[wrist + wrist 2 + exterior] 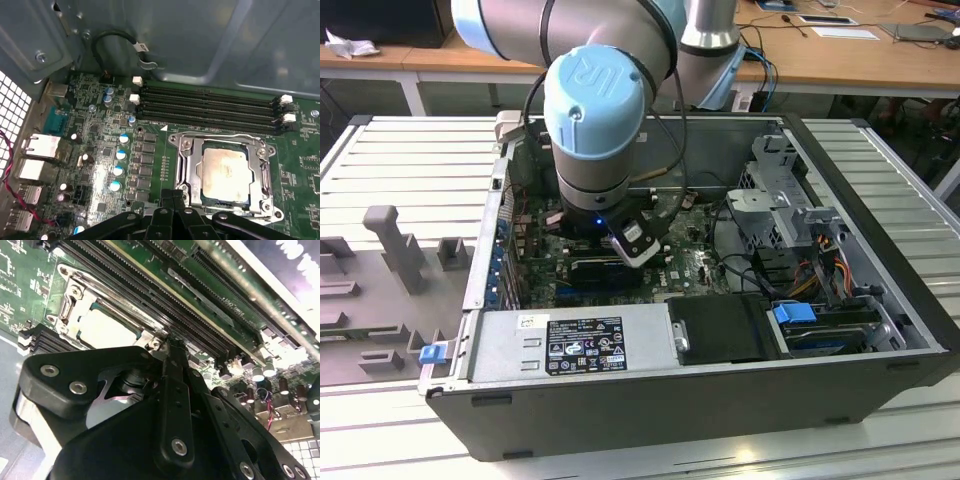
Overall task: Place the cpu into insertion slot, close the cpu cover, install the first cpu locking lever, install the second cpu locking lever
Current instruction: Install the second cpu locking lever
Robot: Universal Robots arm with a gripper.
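While lowered inside the open computer case (840,330), gripper (172,200) poised just beside the near edge of the insertion slot (226,172), above the motherboard (95,125). Fingers (175,385) pressed together, nothing between them.

Item: cpu (225,172). Seated flat in the insertion slot; pale silvery-grey square face, faintly mottled, corners squared to the socket. Also seen in the second wrist view (107,330), just beyond the fingertips.

Item: cpu cover (263,172). Thin silver frame plate, square cut-out showing the chip face; appears folded down over the chip, edges lying on the socket rim. Whether fully flush, cannot tell.

Item: locking levers. Not clearly made out along the socket's sides; latched or free, cannot tell.

Adjacent: long black memory slots (210,107) running beside the socket, one bank right beside the fingertips; row of small capacitors (117,170) on the socket's other side.

Risks, as judged:
- Fingertips so near the frame: any downward slip likely to scrape the cover or press unevenly on the chip.
- Cover not fully down: lever force likely to pinch or shift the chip.
- Thin spring levers: prone to slide off closed fingertips and snap back.
- Sideways drift: contact with capacitors or memory slot clips.
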